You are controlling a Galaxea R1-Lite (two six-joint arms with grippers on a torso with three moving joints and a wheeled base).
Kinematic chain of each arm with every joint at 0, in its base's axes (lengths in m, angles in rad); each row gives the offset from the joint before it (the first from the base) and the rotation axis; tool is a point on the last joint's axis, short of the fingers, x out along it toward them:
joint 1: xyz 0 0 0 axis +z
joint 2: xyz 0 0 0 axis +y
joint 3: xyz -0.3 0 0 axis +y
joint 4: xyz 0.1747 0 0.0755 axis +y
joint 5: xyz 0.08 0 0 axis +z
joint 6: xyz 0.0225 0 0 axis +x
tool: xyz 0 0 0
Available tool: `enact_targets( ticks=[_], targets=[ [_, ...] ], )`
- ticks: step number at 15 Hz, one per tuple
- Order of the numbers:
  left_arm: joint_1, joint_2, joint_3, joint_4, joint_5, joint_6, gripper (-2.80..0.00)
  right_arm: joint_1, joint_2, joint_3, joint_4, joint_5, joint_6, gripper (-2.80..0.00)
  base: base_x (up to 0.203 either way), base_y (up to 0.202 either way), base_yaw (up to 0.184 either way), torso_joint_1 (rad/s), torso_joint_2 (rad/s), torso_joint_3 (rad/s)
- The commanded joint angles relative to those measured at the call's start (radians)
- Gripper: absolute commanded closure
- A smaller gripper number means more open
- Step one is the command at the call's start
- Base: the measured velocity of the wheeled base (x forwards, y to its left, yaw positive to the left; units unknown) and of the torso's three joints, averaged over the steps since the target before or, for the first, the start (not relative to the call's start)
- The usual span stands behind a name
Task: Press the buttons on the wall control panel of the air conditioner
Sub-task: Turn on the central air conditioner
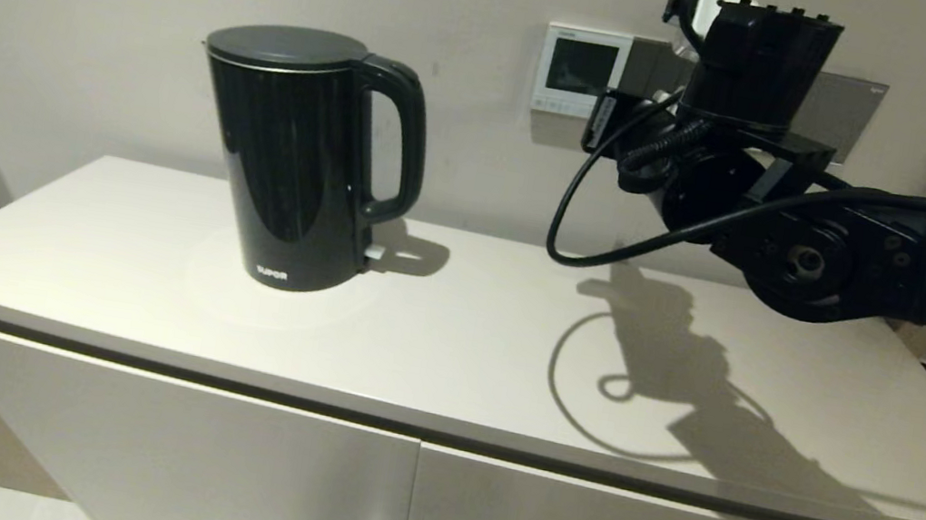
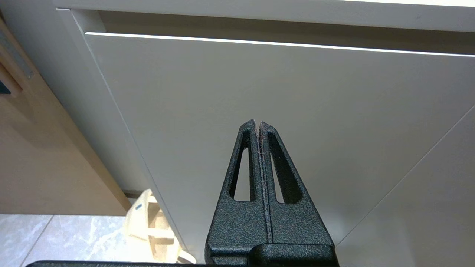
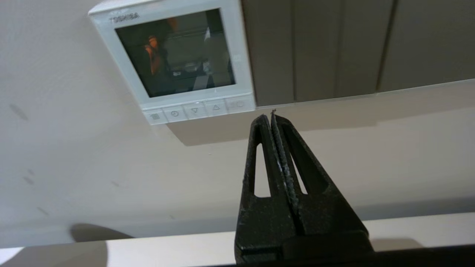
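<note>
Right end effector [image 3: 270, 118] closed, near buttons [image 3: 195, 110]

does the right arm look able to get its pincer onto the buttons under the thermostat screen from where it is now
Probably yes. The right pincer, shut, points at the wall just below the wall control panel, near the end of its row of buttons. Nothing shows between tip and buttons; the kettle stands well aside.

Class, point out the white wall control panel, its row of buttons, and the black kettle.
white square wall control panel [image 3: 174, 52], right wrist view, screen.
row of pale buttons [image 3: 195, 110], right wrist view, down-arrow button.
black plastic kettle [image 1: 288, 170], head view, body.
</note>
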Motion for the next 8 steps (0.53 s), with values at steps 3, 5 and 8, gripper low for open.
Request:
enact_targets(
  ticks=[3, 5, 8],
  targets=[
    [0.000, 0.000, 0.000, 0.000, 0.000, 0.000, 0.00, 0.003, 0.075, -0.078, -0.002, -0.004, -0.018, 0.00, 0.000, 0.000, 0.000, 0.000, 0.00, 0.000],
    [0.000, 0.000, 0.000, 0.000, 0.000, 0.000, 0.00, 0.003, 0.083, -0.085, -0.002, -0.004, -0.020, 0.00, 0.000, 0.000, 0.000, 0.000, 0.00, 0.000],
    [0.001, 0.000, 0.000, 0.000, 0.000, 0.000, 0.00, -0.003, 0.108, -0.102, -0.002, -0.003, -0.020, 0.00, 0.000, 0.000, 0.000, 0.000, 0.00, 0.000]
  ],
)
